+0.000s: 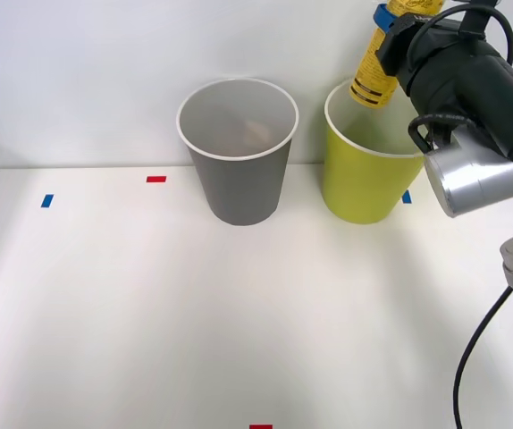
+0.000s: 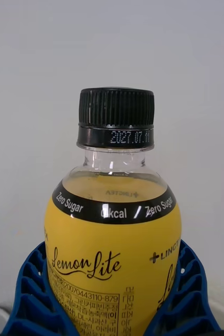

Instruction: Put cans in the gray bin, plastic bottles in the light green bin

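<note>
Clamped around the yellow plastic bottle (image 2: pixel 112 252), the right gripper (image 1: pixel 389 36) holds it over the light green bin (image 1: pixel 364 183), beside the gray bin (image 1: pixel 239 174), on a white desk (image 1: pixel 149 304) dotted with tape marks (image 1: pixel 155 179).

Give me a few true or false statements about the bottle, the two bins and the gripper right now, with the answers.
1. The right gripper is shut on the yellow bottle. True.
2. The bottle has a white cap. False: the cap is black.
3. The bottle hangs above the gray bin. False: it hangs over the light green bin.
4. The two bins stand upright side by side. True.
5. The bottle lies on the table. False: it is held in the air.
</note>
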